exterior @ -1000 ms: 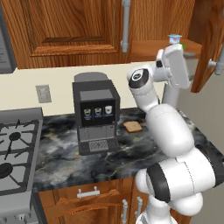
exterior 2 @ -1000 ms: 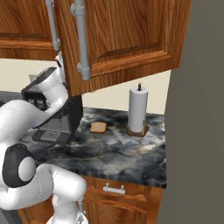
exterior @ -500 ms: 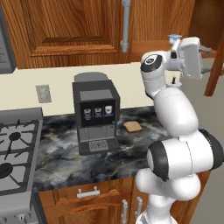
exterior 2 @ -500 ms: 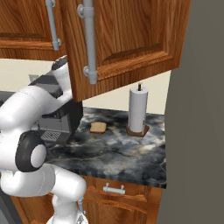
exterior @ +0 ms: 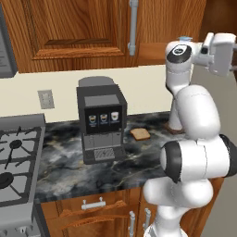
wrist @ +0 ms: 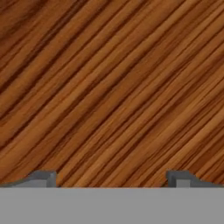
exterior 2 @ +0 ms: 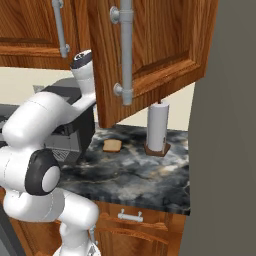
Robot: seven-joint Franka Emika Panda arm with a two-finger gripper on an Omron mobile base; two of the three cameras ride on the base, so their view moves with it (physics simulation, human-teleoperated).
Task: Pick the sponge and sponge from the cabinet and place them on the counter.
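Left base view: a reddish-brown wooden cabinet (exterior: 83, 32) spans the wall above a dark marbled counter (exterior: 69, 162). One of its doors (exterior 2: 150, 55), seen in the right base view, stands swung out toward the room, presumably so the arm can get at the shelf behind it. The white robot arm (exterior: 194, 120) rises from the lower right and reaches up and rightward to cabinet height, its hand at the frame's edge beside the open side.

On the counter stand a black coffee machine (exterior: 101, 122), a paper towel roll (exterior 2: 157, 127) on its holder by the wall, and a tan bread slice (exterior: 139, 134) lying flat between them. A grey stove top (exterior: 16, 162) sits to the left.

In the hand view, the gripper (wrist: 111, 178) has its two dark tips spread wide with nothing between them, facing close wood grain. The two green sponges cannot be made out; going by the task, they would be inside the cabinet, and neither is on the counter yet.
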